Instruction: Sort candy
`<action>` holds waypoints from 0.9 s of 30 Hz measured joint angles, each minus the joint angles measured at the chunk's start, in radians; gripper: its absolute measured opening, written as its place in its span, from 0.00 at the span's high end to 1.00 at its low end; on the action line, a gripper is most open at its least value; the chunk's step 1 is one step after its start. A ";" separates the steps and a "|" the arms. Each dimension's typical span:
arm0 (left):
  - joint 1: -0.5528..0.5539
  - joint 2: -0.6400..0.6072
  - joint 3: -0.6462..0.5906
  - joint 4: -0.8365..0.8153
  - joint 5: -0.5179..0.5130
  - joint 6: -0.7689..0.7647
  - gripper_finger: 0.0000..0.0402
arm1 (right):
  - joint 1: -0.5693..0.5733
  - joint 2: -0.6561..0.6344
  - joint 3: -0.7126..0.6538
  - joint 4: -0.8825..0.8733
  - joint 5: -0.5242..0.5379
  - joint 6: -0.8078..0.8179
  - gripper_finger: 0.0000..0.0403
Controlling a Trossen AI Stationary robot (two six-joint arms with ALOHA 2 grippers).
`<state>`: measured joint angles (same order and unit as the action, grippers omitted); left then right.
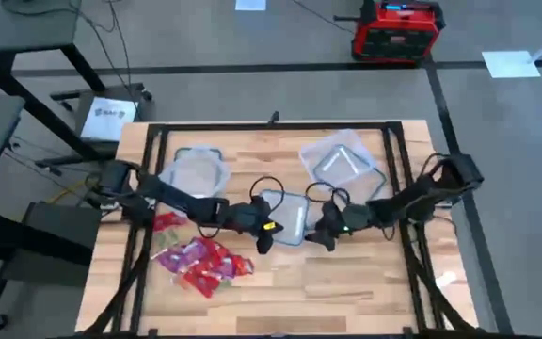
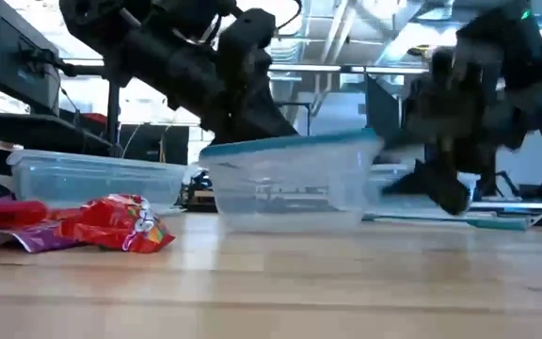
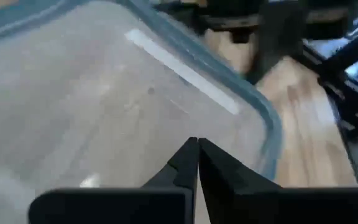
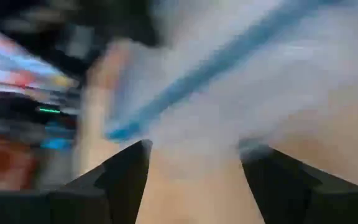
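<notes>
The candy lies in a loose pile of red, pink and magenta wrappers on the table's near left; in the low view the candy rests flat on the wood. A clear tub with a bluish rim stands mid-table, between both grippers. My left gripper is shut at the tub's near left corner; its wrist view shows the left gripper over the tub's inside, rim beyond, no candy between the fingers. My right gripper is open at the tub's near right corner, with the right gripper facing the blurred rim. My left gripper points its shut fingers slantwise down over the middle tub's inside, coming from the table's left. I cannot tell whether the tips touch the tub's floor or wall.
Two more clear tubs stand farther back, one far left and one far right. In the low view the middle tub stands in front of the left arm, with the left tub beside it. A dark frame borders the table.
</notes>
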<state>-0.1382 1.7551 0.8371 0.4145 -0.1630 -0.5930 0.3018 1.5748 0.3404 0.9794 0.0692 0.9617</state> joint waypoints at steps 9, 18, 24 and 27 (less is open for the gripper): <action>0.029 0.000 0.000 -0.018 -0.042 0.015 1.00 | 0.097 0.171 0.206 -0.017 0.029 0.193 0.40; -0.004 -0.002 0.000 -0.015 -0.058 -0.032 1.00 | 0.074 0.291 0.261 -0.009 0.223 0.294 0.40; -0.057 -0.003 0.001 -0.023 -0.066 -0.051 1.00 | 0.057 0.235 0.183 -0.007 0.240 0.291 0.40; -0.067 -0.004 0.001 -0.039 -0.069 -0.057 1.00 | 0.046 0.197 0.138 -0.007 0.254 0.281 0.40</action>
<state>-0.2053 1.7515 0.8383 0.3756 -0.2321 -0.6498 0.3479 1.7722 0.4780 0.9722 0.3228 1.2427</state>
